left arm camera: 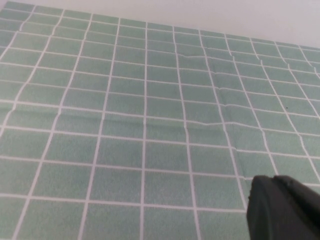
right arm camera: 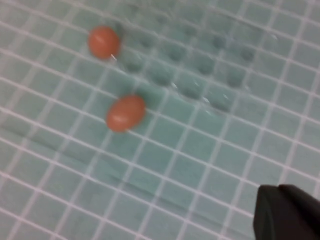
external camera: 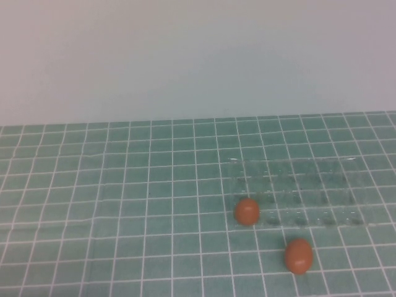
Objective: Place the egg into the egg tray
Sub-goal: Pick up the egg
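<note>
Orange-brown egg (external camera: 299,255), loose on the green checked cloth (external camera: 124,204), just in front of the tray's near edge and apart from it; in the high view its long axis runs roughly toward and away from the robot, slightly tilted. This is judged to be the one to pick up.

Second egg (external camera: 247,211), same colour, sitting in the near left corner cup of the tray, judged already placed.

Clear plastic egg tray (external camera: 322,185), nearly invisible, rows of round cups, on the right half of the table; all other cups look empty.

Right gripper (right arm camera: 287,212): only a dark corner of it shows in its wrist view, and it is absent from the high view. Cannot tell how far it is open; nothing is seen in its hold. Its camera looks down on both eggs and the tray, with the loose egg well apart from the gripper.

Left gripper (left arm camera: 282,207): a dark corner over bare cloth, no egg or tray in its view; opening cannot be told.

Judgement: the right arm is the nearer to the loose egg. The pick has not begun.
</note>
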Available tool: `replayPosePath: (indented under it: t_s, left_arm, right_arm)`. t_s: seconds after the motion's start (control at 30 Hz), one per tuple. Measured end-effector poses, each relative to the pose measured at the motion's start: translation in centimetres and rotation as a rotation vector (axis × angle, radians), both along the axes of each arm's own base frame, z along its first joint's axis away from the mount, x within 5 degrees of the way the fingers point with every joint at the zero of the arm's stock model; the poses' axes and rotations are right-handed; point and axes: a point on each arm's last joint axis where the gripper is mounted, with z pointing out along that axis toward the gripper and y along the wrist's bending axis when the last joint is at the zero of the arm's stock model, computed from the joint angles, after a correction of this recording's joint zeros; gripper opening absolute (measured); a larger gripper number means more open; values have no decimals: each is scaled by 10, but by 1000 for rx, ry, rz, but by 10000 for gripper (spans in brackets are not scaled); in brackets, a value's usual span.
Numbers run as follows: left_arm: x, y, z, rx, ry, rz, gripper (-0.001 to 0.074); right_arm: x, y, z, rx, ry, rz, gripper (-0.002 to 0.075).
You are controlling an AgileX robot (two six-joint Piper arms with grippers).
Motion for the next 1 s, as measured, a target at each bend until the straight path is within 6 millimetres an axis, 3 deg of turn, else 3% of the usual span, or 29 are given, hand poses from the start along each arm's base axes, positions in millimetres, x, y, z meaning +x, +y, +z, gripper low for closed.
replayPosePath:
  t_s: [0.1, 0.33, 0.53, 0.77, 0.87, 1.0]
  left_arm:
    - [0, 0, 0, 0, 0, 0, -1]
    - [0, 0, 0, 0, 0, 0, -1]
    - [0, 0, 0, 0, 0, 0, -1]
    - [0, 0, 0, 0, 0, 0, -1]
    - [0, 0, 0, 0, 0, 0, 0]
    - [0, 0, 0, 0, 0, 0, -1]
  right_arm:
    - [0, 0, 4, -64, 29, -5, -1]
    - [12, 24, -8, -96, 134, 62, -1]
    - [31, 63, -27, -71, 203, 79, -1]
    - [65, 100, -65, 24, 343, -149, 2]
    - [79, 108, -86, 0, 401, -219, 49]
    - [96, 119, -116, -26, 468, -270, 211]
